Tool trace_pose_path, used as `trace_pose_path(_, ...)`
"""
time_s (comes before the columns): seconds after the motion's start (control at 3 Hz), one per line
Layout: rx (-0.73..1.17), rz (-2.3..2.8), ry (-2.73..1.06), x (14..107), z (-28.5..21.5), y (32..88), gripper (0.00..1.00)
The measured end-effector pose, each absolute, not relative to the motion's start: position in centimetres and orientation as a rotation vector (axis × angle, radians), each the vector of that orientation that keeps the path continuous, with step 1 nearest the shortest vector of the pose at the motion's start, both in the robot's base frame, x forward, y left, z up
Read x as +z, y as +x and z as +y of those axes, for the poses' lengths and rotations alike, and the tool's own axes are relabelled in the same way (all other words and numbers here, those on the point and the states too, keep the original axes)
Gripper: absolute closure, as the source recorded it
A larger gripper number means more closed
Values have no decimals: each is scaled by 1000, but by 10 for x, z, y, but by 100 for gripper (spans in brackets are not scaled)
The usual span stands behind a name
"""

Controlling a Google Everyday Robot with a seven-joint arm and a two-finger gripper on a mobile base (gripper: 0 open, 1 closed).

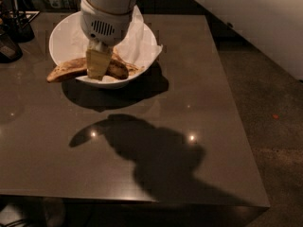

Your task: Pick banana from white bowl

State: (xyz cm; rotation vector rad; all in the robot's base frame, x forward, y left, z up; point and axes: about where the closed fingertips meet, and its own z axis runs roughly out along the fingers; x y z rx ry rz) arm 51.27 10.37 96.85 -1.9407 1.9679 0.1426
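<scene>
The white bowl (59, 37) stands at the table's far left, lined with crumpled white paper (142, 39). The mottled yellow-brown banana (66, 70) is held above the bowl's front. Its left end sticks out past the rim, and it looks slightly raised. My gripper (98, 67) points down at a slant above the bowl. Its yellowish fingers (98, 60) are closed across the banana's middle, hiding that part.
Small dark containers (18, 26) and another dark object (7, 48) stand at the far left beside the bowl. The dark table top (156, 141) carries the arm's shadow. The table's right edge borders grey floor (270, 108). The white arm link (255, 13) crosses the upper right.
</scene>
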Motion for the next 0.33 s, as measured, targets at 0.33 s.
trace_pose_path(0.33,142,1973,-1936,969,103,511,100)
